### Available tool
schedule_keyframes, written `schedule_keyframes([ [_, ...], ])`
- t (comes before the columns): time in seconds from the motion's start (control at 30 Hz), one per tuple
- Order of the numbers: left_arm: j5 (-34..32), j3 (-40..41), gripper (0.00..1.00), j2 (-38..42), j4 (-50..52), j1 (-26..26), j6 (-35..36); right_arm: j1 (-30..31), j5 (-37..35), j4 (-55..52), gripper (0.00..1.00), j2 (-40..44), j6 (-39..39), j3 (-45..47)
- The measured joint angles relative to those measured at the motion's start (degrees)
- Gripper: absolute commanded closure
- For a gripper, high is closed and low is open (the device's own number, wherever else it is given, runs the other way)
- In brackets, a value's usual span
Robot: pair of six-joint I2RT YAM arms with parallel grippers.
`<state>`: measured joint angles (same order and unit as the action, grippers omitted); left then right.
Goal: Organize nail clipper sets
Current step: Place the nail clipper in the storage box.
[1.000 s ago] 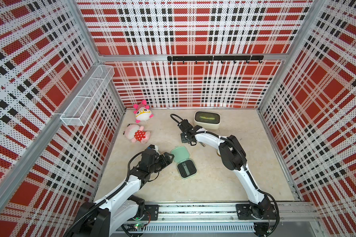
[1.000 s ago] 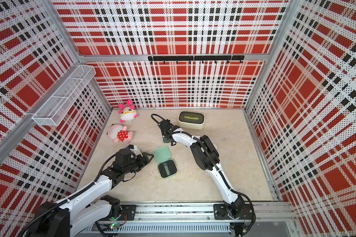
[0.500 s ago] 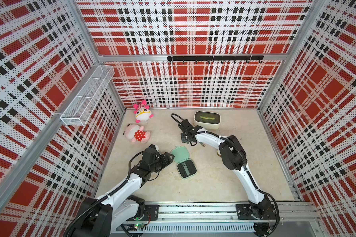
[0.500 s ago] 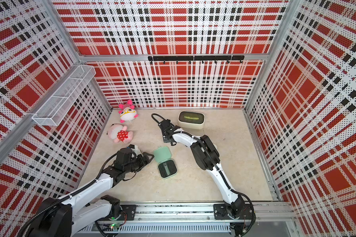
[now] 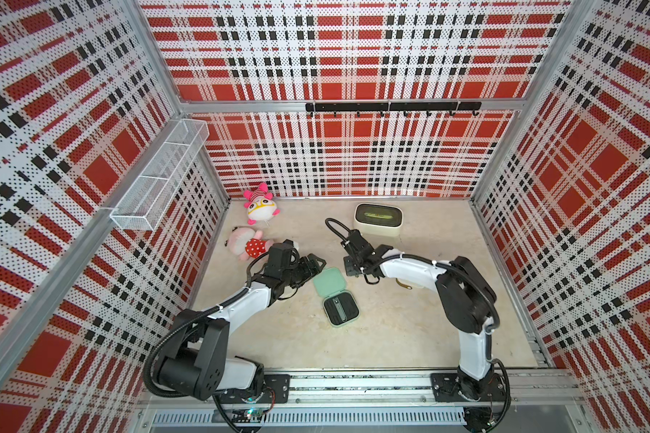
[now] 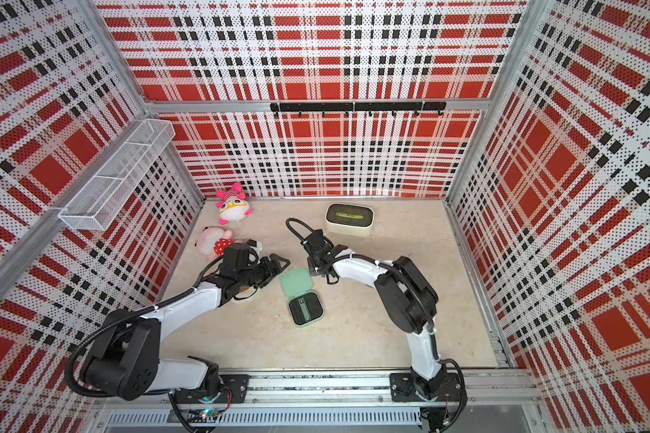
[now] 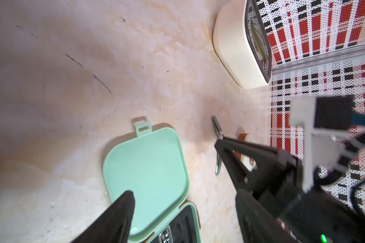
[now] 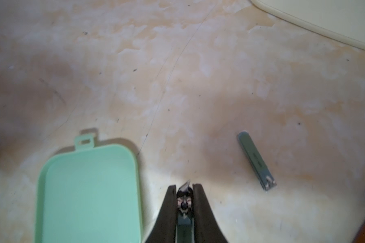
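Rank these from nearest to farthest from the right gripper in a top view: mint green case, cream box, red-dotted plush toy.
1. Mint green case, beside the right gripper.
2. Cream box, toward the back wall.
3. Red-dotted plush toy, near the left wall.

No readable text; engraving on loose clipper blurred.

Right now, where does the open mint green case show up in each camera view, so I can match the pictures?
Top view: mint green case lies open, just below picture centre.
Top view: case below centre, a little further left.
Left wrist: its lid seen between the fingers of the open left gripper.
Right wrist: only the lid, beside the right gripper, shut on a small clipper.
Shared landmark: cream box, in all four.
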<state>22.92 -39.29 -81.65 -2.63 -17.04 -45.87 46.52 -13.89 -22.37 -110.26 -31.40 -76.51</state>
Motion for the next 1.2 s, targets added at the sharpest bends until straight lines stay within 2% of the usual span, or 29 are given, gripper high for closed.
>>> schedule_keyframes([
  [0.2, 0.92, -1.11, 0.21, -5.79, -3.32, -2.27, -0.55, 6.93, -0.61, 6.08, 0.86, 6.47, -2.78, 10.62],
  [0.47, 1.01, -0.09, 0.22, -9.14, -7.02, -3.04, -1.51, 12.15, -1.57, 11.82, 0.87, 7.08, -5.64, 16.11],
  [1.2, 0.35, 3.58, 0.23, -9.62, -10.05, -2.49, -1.62, 12.98, -2.86, 16.24, 0.87, 7.08, -7.21, 20.63],
])
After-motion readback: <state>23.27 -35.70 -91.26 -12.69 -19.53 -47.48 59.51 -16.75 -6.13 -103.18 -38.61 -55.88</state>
